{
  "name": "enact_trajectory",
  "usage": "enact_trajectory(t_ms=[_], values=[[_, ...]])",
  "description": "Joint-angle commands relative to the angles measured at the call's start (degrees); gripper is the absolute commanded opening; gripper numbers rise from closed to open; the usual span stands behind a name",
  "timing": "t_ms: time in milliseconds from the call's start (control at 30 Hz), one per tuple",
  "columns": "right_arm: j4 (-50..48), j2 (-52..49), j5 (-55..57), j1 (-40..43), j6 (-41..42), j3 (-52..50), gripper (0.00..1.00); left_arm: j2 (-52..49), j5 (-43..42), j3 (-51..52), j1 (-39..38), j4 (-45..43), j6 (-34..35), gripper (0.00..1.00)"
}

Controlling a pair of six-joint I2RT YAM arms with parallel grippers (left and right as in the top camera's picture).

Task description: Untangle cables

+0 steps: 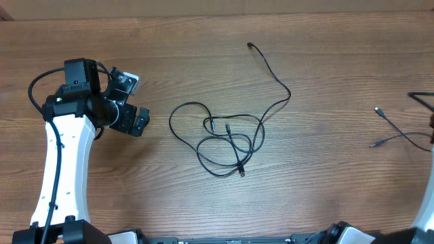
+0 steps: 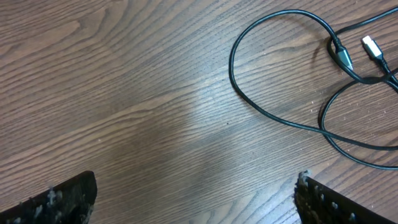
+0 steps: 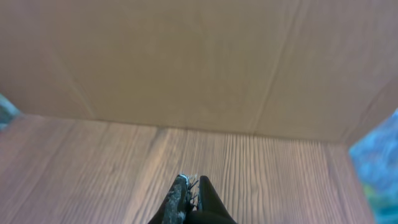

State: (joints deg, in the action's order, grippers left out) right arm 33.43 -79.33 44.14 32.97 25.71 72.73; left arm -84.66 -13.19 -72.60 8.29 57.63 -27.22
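The cables point(image 1: 210, 124) lie knotted in loose black loops at the table's middle, one strand trailing up to a plug end point(image 1: 249, 45). A separate thin cable point(image 1: 397, 133) lies at the far right. My left gripper point(image 1: 139, 102) hovers just left of the tangle, open and empty. In the left wrist view it point(image 2: 193, 199) stands wide over bare wood, with the nearest cable loop point(image 2: 231, 62) and a silver-tipped plug point(image 2: 371, 45) ahead to the upper right. My right gripper point(image 3: 191, 182) is shut with nothing seen between its fingers; no cable shows in its view.
The wooden table point(image 1: 325, 196) carries everything. A brown cardboard wall point(image 3: 186, 56) rises behind the table in the right wrist view. The white left arm point(image 1: 61, 169) runs along the left side; a bit of the right arm point(image 1: 427, 210) shows at the right edge.
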Motion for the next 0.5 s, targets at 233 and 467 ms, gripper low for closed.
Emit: enact_trajectory(t_ms=[233, 467], values=[[0.1, -4.6, -15.7, 12.6, 9.0, 0.3, 0.04, -0.3, 0.1, -0.6, 0.3, 0.0, -0.9, 1.0], [-0.3, -5.5, -16.9, 20.1, 9.0, 0.2, 0.04, -0.3, 0.1, -0.6, 0.3, 0.0, -0.9, 1.0]])
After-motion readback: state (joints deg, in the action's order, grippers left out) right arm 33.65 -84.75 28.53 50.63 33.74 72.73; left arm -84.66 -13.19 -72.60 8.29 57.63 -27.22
